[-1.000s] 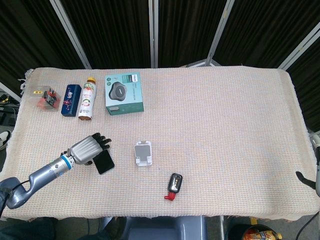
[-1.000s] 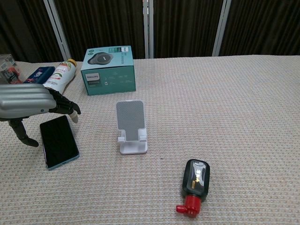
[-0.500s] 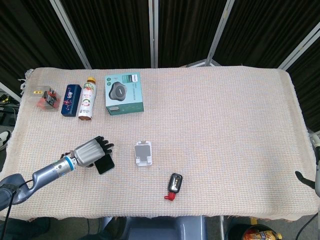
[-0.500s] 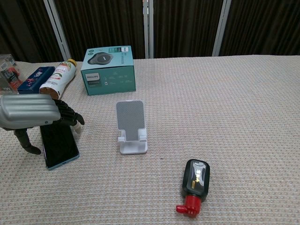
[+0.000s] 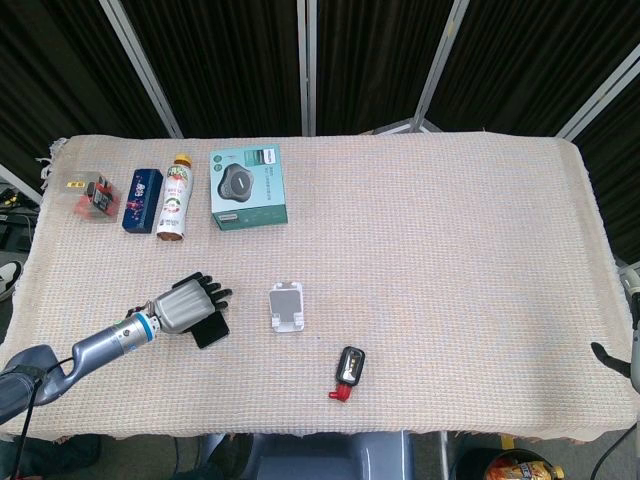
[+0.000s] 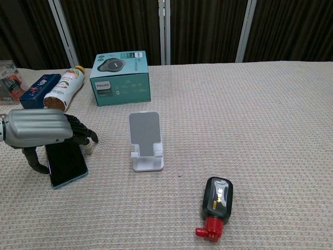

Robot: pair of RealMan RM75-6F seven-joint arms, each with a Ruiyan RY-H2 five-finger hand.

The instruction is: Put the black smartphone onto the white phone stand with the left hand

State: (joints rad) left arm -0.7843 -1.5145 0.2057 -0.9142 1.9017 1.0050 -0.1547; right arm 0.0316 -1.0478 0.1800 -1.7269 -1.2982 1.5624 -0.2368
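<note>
The black smartphone [image 5: 213,331] [image 6: 68,166] lies flat on the cloth, left of the white phone stand [image 5: 287,305] [image 6: 145,141], which stands upright with nothing on it. My left hand [image 5: 186,305] [image 6: 43,130] hovers low over the phone's far end, palm down. Its fingers curl past the phone's right edge and the thumb reaches down on the left. Whether they touch the phone is unclear; the phone still rests on the cloth. My right hand shows only at the right edge of the head view.
A small black bottle with a red cap [image 5: 346,371] [image 6: 216,205] lies right of the stand near the front. At the back left are a teal box [image 5: 248,186] [image 6: 120,78], a lying bottle [image 5: 175,197] [image 6: 63,88] and a blue box [image 5: 142,199].
My left hand has dropped lower and slid forward and right, now covering more of the phone's far end. The phone and stand have not moved.
</note>
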